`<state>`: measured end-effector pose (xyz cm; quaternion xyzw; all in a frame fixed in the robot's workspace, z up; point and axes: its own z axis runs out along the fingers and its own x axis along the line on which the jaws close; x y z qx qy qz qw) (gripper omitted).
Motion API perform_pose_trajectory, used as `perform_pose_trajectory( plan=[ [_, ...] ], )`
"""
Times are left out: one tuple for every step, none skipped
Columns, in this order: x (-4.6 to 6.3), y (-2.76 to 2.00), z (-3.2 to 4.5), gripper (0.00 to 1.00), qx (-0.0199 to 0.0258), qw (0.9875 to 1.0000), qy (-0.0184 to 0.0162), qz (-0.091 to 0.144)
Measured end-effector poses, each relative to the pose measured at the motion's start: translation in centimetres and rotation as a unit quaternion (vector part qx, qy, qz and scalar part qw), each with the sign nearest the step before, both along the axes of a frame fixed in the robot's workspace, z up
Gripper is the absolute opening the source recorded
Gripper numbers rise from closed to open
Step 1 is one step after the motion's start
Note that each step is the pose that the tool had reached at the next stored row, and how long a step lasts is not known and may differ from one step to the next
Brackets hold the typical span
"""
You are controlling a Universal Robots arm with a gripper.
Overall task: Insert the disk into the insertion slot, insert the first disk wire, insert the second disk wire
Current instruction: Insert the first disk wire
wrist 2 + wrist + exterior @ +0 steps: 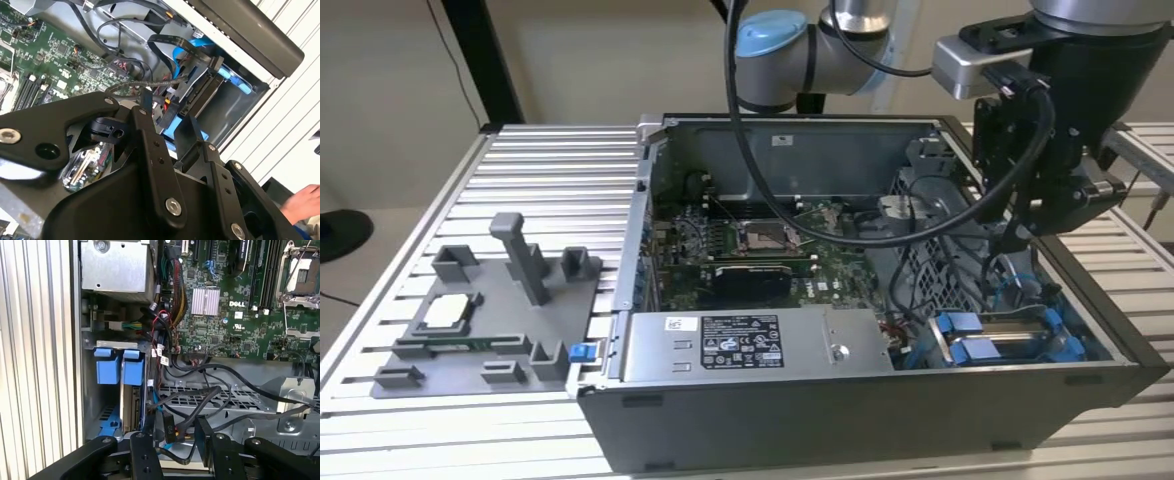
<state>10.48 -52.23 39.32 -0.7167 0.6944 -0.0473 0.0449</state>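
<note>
Exterior view, left to right: grey parts tray (480, 320) on the slatted worktop (547, 170), well off to the exterior view's left of the pincer (1017, 238). Then the open computer case (854, 420) with its labelled power supply box (747, 345). Arm (787, 50) bent over the case's far wall, wrist turned down, pincer pointing into the drive bay (1083, 340). Disk (987, 340) sat in that bay, just below the pincer.

First wrist view: fingers (142, 450) apart, black cable connector (169, 431) between them, contact unclear.

Second wrist view: a person's hand (302, 202) beyond the case.
</note>
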Motion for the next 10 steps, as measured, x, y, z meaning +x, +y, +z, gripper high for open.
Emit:
perform_pose_trajectory(
  plan=[
    [0.01,0.00,-0.01,1.00,0.0001,1.0000,0.0000,0.001],
    [0.02,-0.02,-0.02,1.00,0.0001,1.0000,0.0000,0.001],
    [0.02,-0.03,-0.02,1.00,0.0001,1.0000,0.0000,0.002],
    [0.03,-0.04,-0.02,1.00,0.0001,1.0000,0.0000,0.003],
    [0.04,-0.05,-0.03,1.00,0.0001,1.0000,0.0000,0.004],
    [0.05,-0.06,-0.05,1.00,0.0000,1.0000,0.0000,0.005],
    [0.06,-0.07,-0.07,1.00,0.0000,1.0000,0.0000,0.006],
    [0.07,-0.09,-0.10,1.00,0.0001,1.0000,0.0000,0.006],
    [0.08,-0.11,-0.11,1.00,0.0001,1.0000,0.0000,0.007],
    [0.08,-0.12,-0.12,1.00,0.0001,1.0000,0.0000,0.008]
  ],
)
